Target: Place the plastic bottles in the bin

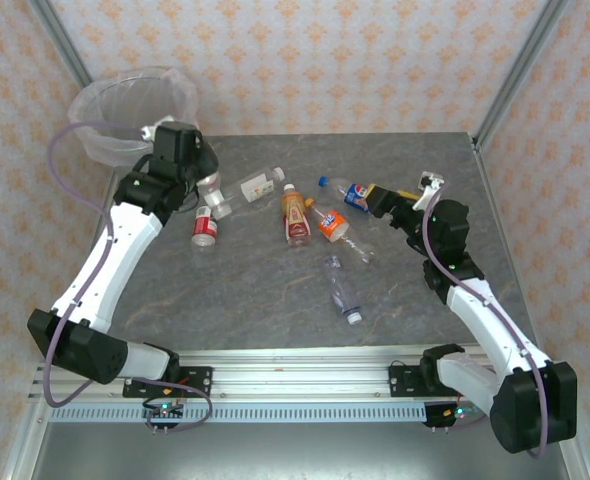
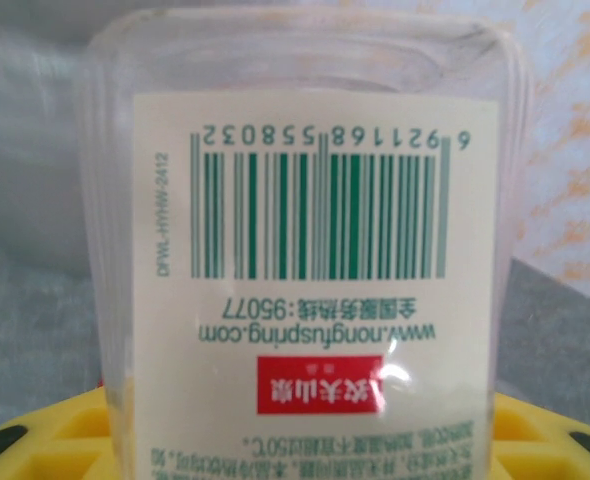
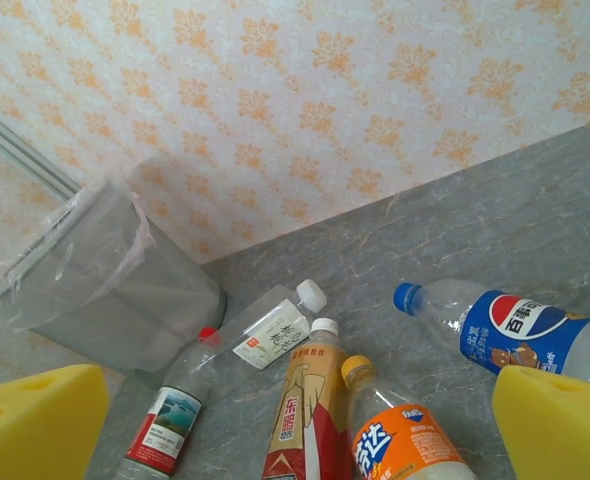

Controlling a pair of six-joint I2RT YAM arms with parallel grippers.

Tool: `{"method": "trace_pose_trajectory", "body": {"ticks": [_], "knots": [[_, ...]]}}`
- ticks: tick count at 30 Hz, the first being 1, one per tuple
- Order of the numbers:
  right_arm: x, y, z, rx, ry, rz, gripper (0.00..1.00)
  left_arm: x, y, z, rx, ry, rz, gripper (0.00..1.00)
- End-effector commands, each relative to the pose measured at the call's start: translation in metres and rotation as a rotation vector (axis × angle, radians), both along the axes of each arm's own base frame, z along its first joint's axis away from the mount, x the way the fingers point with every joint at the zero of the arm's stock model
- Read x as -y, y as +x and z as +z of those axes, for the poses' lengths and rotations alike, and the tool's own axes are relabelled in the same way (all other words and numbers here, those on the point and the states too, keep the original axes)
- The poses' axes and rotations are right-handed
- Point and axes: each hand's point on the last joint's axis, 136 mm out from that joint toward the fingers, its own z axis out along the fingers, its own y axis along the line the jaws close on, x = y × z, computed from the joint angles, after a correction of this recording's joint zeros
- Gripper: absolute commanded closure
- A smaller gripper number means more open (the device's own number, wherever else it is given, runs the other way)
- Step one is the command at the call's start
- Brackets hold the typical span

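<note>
Seen upside down in the left wrist view, the white label on the clear bottle point(image 2: 305, 300) bears a green barcode numbered 6 921168 558032, the code DFWL-HYHW-2412 along one edge, "www.nongfuspring.com", 95077 and a red block of Chinese characters. In the right wrist view, the blue-labelled bottle point(image 3: 520, 335) shows the Pepsi globe, and the orange-labelled bottle point(image 3: 405, 448) reads "Fanta".

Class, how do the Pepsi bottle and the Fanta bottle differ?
The Pepsi bottle has a blue label and blue cap; the Fanta bottle has an orange label and orange cap. Seen from the right wrist, the Pepsi bottle lies crosswise, the Fanta bottle lengthwise. Both are clear plastic, capped, lying on their sides.
</note>
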Motion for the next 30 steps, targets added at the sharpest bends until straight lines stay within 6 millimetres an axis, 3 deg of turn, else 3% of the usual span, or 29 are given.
{"method": "trace_pose_trajectory", "body": {"ticks": [1,8,15,19,23,30], "knots": [[-0.007,-0.007,0.016,0.056,0.028,0.040,0.01,-0.018,0.009,0.042,0.083,0.132,0.014,0.56],[0.001,-0.014,0.015,0.048,0.005,0.002,0.01,-0.059,0.045,0.110,0.214,0.313,0.151,0.54],[0.011,-0.025,0.012,0.064,-0.010,-0.044,0.01,-0.103,0.083,0.139,0.256,0.377,0.278,0.52],[0.016,-0.029,0.010,0.060,-0.017,-0.064,0.01,-0.143,0.100,0.141,0.269,0.372,0.401,0.51],[0.020,-0.030,0.008,0.051,-0.022,-0.085,0.01,-0.183,0.120,0.123,0.251,0.282,0.489,0.52],[0.024,-0.028,0.000,0.029,-0.026,-0.114,0.01,-0.209,0.151,0.089,0.231,0.185,0.513,0.49]]}}
